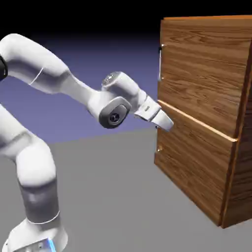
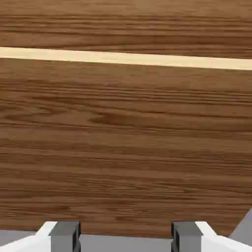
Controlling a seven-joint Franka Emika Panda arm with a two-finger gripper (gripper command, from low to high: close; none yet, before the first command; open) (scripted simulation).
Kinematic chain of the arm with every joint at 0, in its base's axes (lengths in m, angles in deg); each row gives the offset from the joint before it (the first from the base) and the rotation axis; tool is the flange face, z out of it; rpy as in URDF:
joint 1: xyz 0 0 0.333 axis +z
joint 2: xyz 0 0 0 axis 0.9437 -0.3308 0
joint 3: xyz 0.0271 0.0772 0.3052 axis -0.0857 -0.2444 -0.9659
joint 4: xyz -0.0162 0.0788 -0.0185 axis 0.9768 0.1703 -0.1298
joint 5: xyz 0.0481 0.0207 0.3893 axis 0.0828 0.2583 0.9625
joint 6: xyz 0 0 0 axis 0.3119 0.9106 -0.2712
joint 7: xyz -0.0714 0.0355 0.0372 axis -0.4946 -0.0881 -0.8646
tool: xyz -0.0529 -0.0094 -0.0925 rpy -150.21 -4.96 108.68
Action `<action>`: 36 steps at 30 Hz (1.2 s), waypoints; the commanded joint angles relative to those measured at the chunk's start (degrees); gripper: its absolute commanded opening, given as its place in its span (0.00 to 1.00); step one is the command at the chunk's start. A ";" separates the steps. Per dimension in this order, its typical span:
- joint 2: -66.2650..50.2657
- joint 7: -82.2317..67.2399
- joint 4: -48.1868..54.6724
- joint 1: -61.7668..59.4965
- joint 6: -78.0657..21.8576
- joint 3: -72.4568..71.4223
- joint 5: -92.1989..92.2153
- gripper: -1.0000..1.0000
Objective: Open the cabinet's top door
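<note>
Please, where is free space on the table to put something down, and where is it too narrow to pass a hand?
The grey table lies bare between the robot's base and the cabinet, and behind the arm toward the backdrop. It is crowded only at the cabinet's front, where the open gripper sits near the light strip below the top door.

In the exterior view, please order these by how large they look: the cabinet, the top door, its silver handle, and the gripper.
1. The cabinet, largest.
2. The top door.
3. The gripper, open.
4. The silver handle, a slim bar, smallest, though only narrowly.
</note>
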State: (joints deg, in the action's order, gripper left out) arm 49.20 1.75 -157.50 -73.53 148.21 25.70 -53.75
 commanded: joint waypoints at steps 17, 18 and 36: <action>9.66 42.37 16.84 -22.29 3.64 -27.51 41.50 0.50; 10.23 44.86 17.83 -23.60 3.85 -29.13 43.94 0.50; 20.45 89.72 35.65 -47.20 7.70 -58.26 87.88 0.50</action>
State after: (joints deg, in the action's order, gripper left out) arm 69.65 91.47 -121.85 -120.73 155.91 -32.55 34.12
